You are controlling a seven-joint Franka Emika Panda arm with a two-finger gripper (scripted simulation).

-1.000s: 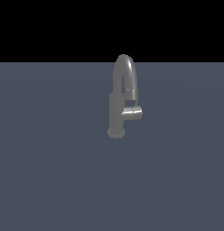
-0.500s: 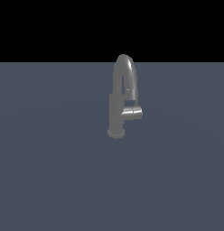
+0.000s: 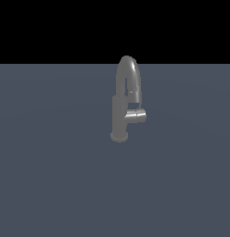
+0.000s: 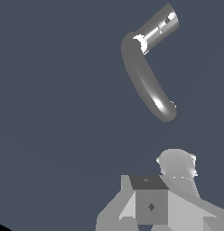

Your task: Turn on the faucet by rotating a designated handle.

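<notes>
Meanwhile, nothing has been shifted on the slate-blue table [image 3: 52,185]: the dull grey metal gooseneck faucet [image 3: 119,115] stands mid-table, its stubby grey cylindrical handle [image 3: 136,115] unturned. The pale blocky tool [image 4: 152,205] hovers above, untouching; its opening cannot be told.

My hand [image 4: 165,198] sits at the wrist view's edge, which cuts it off, so only its pale blocky upper parts show. I cannot make out my fingertips there, nor whether they are spread or closed. In the exterior view neither my hand nor my arm appears at all. From above, the arched spout covers most of the faucet [image 4: 145,76], hiding its upright body and round base. The handle [image 4: 159,28] shows only as a short bright cylinder, and where it joins the body is lost in glare. In the exterior view the spout's downward end partly overlaps the body. The tabletop [image 3: 52,185] runs past every edge there but the top.
</notes>
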